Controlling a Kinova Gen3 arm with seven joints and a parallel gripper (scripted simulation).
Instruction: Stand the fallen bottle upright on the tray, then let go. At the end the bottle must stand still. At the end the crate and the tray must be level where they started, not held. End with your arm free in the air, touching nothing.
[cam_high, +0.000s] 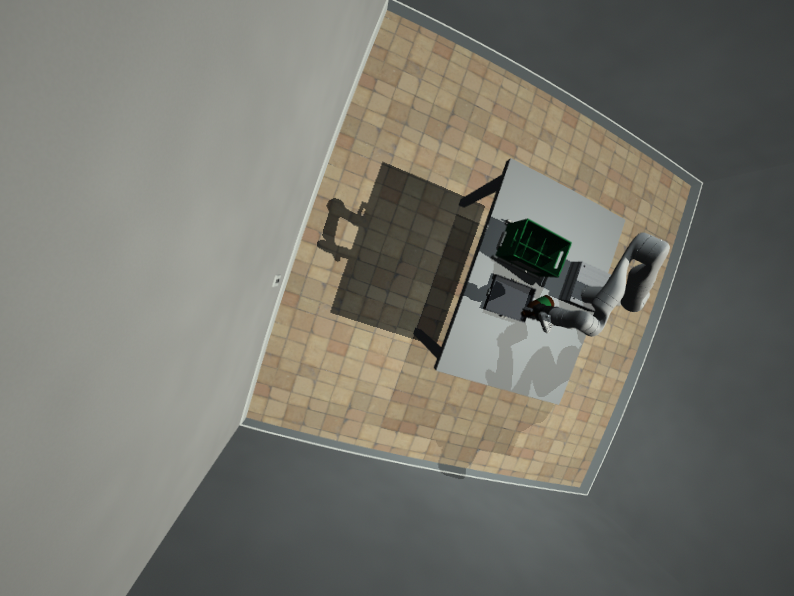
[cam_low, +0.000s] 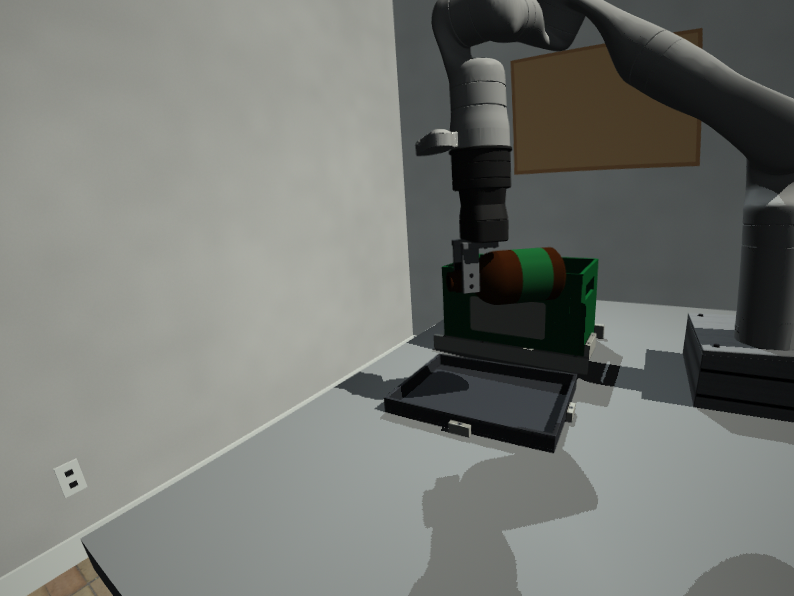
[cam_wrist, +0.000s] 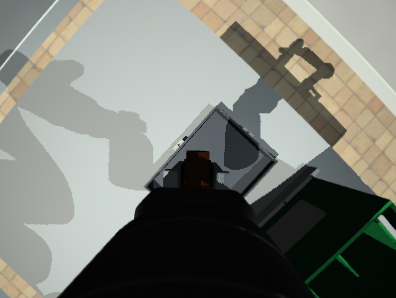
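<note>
- The gripper (cam_low: 466, 277) points straight down, clenched on the neck of the bottle (cam_low: 522, 274), which it holds in the air.
- The bottle lies on its side, a brown body with a green band, reaching away from the fingers toward the arm's base, above the tray and in front of the crate.
- The tray (cam_low: 471, 435), dark and shallow, sits flat on the table (cam_low: 269, 513) below the gripper; only shadow shows on its floor.
- The green crate (cam_low: 580, 317) stands just behind the tray; in the top view its divided compartments hold nothing visible.
</note>
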